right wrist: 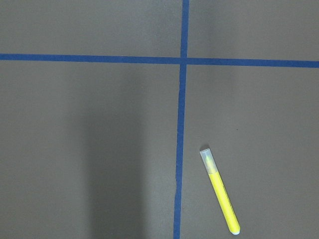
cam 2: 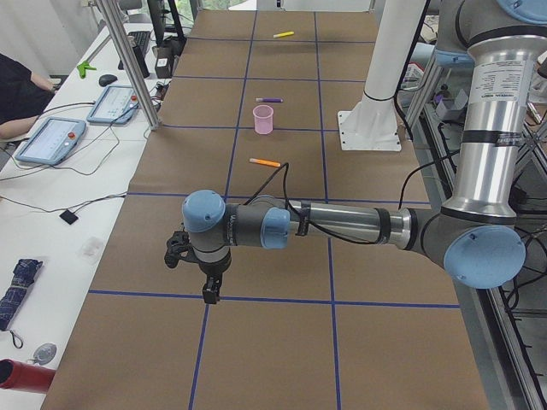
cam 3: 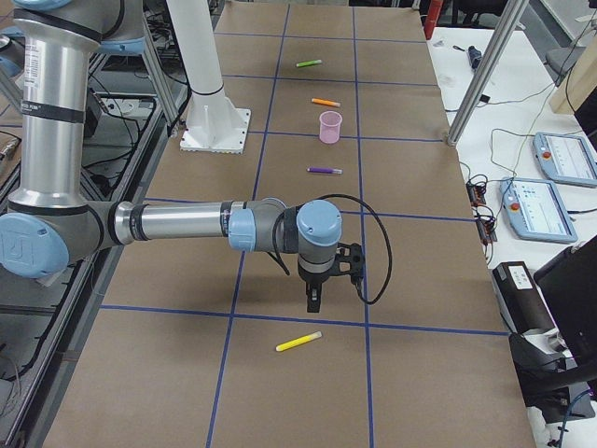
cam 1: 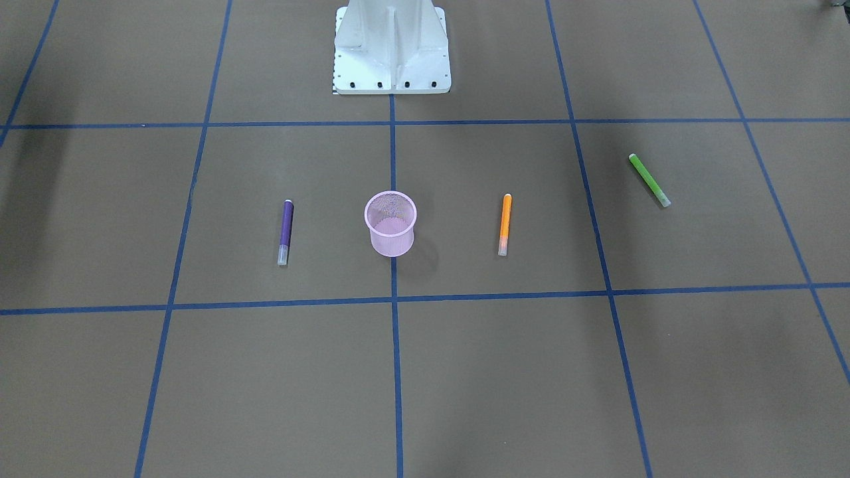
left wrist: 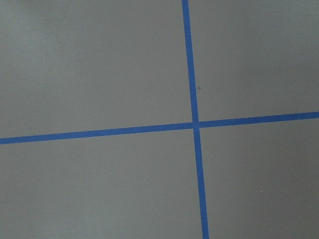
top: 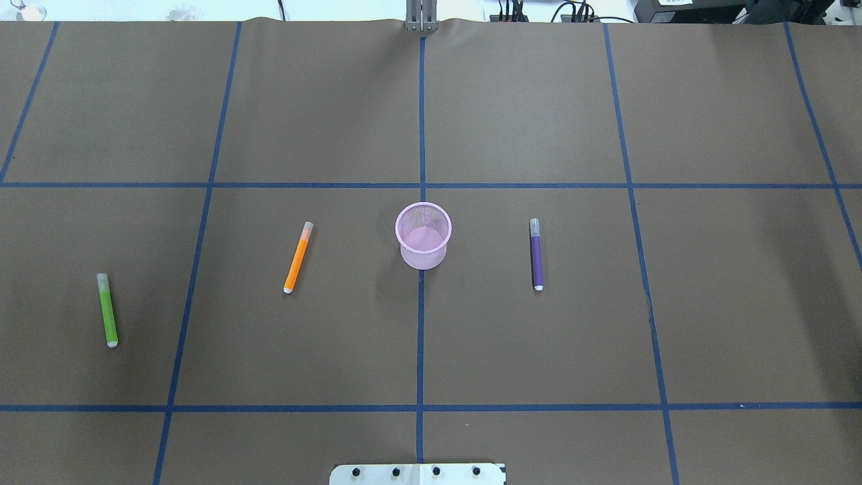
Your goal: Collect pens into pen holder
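Note:
The pink mesh pen holder [top: 423, 257] stands upright at the table's centre, with no pen showing in it. An orange pen [top: 297, 257] and a green pen [top: 107, 310] lie flat on its left in the overhead view. A purple pen [top: 537, 254] lies on its right. The yellow pen [right wrist: 220, 189] lies far off at the table's right end, just beyond my right gripper [cam 3: 312, 301], which hangs pointing down over the paper. My left gripper [cam 2: 209, 293] hangs the same way over the table's left end. Both show only in the side views, so I cannot tell if they are open or shut.
The white robot pedestal [cam 1: 392, 50] stands at the table's robot-side edge. Blue tape lines grid the brown paper [top: 539, 337]. A side bench with tablets [cam 2: 51, 139], cables and a metal post [cam 2: 128, 60] runs along the far edge, where a person's sleeve [cam 2: 17, 90] shows.

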`<action>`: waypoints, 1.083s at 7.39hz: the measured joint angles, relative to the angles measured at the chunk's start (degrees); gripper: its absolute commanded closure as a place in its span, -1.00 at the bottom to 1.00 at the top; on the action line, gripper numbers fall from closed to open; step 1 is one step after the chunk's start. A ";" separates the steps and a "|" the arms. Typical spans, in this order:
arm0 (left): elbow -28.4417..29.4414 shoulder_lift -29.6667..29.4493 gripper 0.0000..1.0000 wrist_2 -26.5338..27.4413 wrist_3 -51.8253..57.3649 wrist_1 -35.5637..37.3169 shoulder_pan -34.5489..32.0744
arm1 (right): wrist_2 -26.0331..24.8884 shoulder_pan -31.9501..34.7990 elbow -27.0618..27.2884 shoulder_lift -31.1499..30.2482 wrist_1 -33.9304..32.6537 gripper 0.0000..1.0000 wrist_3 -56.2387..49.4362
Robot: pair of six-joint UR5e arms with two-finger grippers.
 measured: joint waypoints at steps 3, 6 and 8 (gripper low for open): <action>-0.47 -0.64 -1.00 -0.18 0.06 -3.11 1.14 | -0.14 0.05 0.45 0.02 0.06 -0.99 0.05; -1.60 -1.49 -1.00 -0.07 -3.49 -7.17 6.66 | -0.11 0.02 0.23 -0.01 0.01 -0.99 0.00; -3.21 -2.27 -1.00 -0.21 -15.16 -7.67 11.43 | -0.02 0.00 0.34 0.44 0.00 -0.99 -0.08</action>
